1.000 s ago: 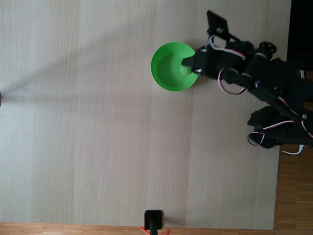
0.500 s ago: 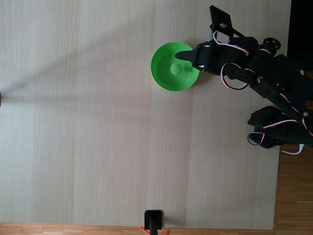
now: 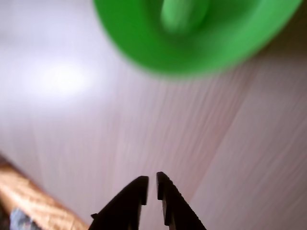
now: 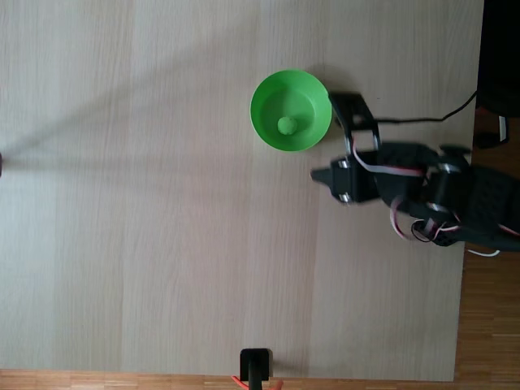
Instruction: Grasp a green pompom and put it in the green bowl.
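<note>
In the wrist view the claw (image 3: 152, 184) enters from 6 o'clock, its two dark fingers (image 3: 128, 201) drawn almost together, only a thin slit between the tips, nothing held between them. In the fixed view the gripper's tip (image 4: 318, 174) points toward 9 o'clock over bare table (image 4: 162, 244), and the arm (image 4: 439, 195) runs back toward 3 o'clock.

From the claw, the green bowl (image 4: 264, 89) sits at about 11 o'clock in the fixed view, near but apart from the fingers. In the wrist view the same bowl (image 3: 144, 43) fills the 12 o'clock edge, blurred.

Inside the bowl lies the green pompom (image 4: 287, 125), resting on the floor of the bowl, slightly toward 6 o'clock of its centre. The wrist view shows the pompom (image 3: 182, 14) as a soft paler blob within the bowl.

At the 6 o'clock edge of the fixed view stands a small black stand (image 4: 255, 367).
</note>
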You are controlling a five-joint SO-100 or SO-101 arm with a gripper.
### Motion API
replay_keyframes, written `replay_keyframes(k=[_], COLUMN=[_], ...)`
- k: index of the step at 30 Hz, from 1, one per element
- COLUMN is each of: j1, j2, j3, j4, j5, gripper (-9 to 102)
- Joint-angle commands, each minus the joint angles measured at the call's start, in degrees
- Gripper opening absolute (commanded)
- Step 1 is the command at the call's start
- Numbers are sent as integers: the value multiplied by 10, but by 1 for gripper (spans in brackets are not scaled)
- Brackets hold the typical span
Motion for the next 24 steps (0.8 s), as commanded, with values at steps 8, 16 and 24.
replay_keyframes(k=[8, 16, 24], j1=[-129, -164, -171], j2=[236, 419, 527], j3=[192, 337, 445], j4=[-8, -6, 1], j5=[96, 140, 142], gripper=[0, 0, 0])
